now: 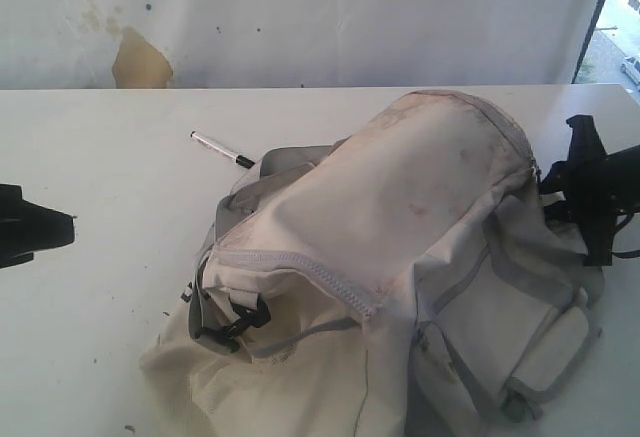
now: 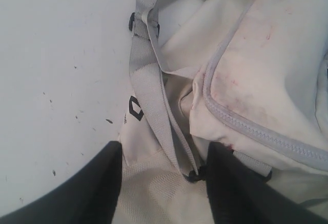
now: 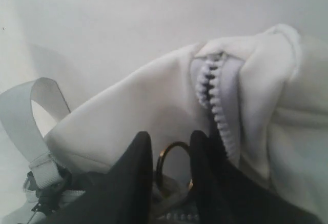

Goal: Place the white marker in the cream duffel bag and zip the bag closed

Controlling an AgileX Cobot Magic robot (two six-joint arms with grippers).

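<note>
The cream duffel bag (image 1: 400, 207) lies slumped across the middle of the white table, its grey zipper trim (image 1: 320, 275) running along the near edge. The white marker (image 1: 222, 149), black cap toward the bag, rests on the table just behind the bag's left end. My left gripper (image 1: 68, 227) sits at the far left, apart from both; it is open (image 2: 165, 152), with the bag's mesh and grey strap (image 2: 148, 90) showing beyond its fingers. My right gripper (image 1: 560, 185) is at the bag's right end, closing (image 3: 171, 137) on the zipper's metal pull ring (image 3: 177, 143) beside the zipper teeth (image 3: 212, 96).
A black buckle (image 1: 245, 317) and grey straps hang at the bag's near left. A white sheet with a tan patch (image 1: 140, 62) backs the table (image 1: 100, 337). Bare tabletop lies between the left gripper and the bag.
</note>
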